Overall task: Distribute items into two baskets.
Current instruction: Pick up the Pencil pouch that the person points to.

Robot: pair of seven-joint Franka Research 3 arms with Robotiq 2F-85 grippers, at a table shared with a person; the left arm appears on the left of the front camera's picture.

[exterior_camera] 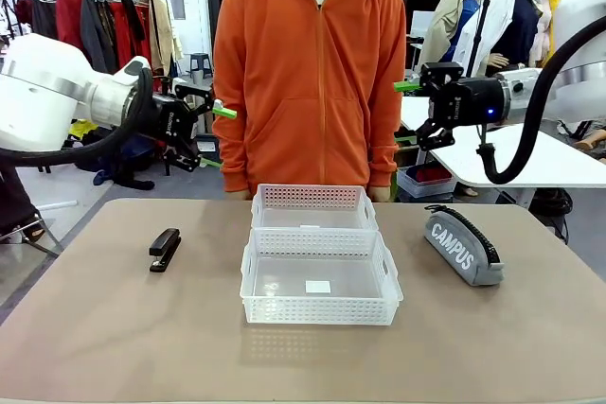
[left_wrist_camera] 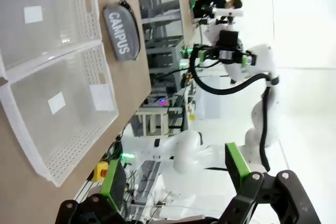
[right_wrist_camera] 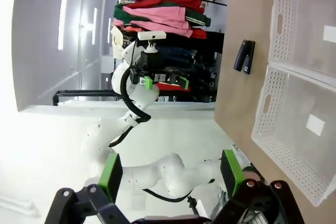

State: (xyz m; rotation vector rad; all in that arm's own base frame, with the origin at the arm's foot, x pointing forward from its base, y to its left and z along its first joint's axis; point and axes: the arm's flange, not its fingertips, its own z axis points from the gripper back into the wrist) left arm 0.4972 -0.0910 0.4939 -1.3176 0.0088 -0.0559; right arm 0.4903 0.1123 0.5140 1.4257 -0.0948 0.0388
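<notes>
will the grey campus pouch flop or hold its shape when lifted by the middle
Probably sags a little: the CAMPUS pouch looks like soft fabric. Its bulging body suggests contents, so it may keep some shape. Its oblong shape seems unlikely to roll.

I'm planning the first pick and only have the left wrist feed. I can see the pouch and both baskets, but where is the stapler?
Observer: The stapler lies on the table, left of the near basket and apart from it, on the left arm's side.
Operator: Is anyone close to it?
Observer: No. The person stands at the far edge, behind the far basket, with arms down at their sides.
Operator: And how does my end effector sit relative to the table?
Observer: The left end effector hangs open, well above the left part of the table, pointing across it towards the right arm's side.
</notes>
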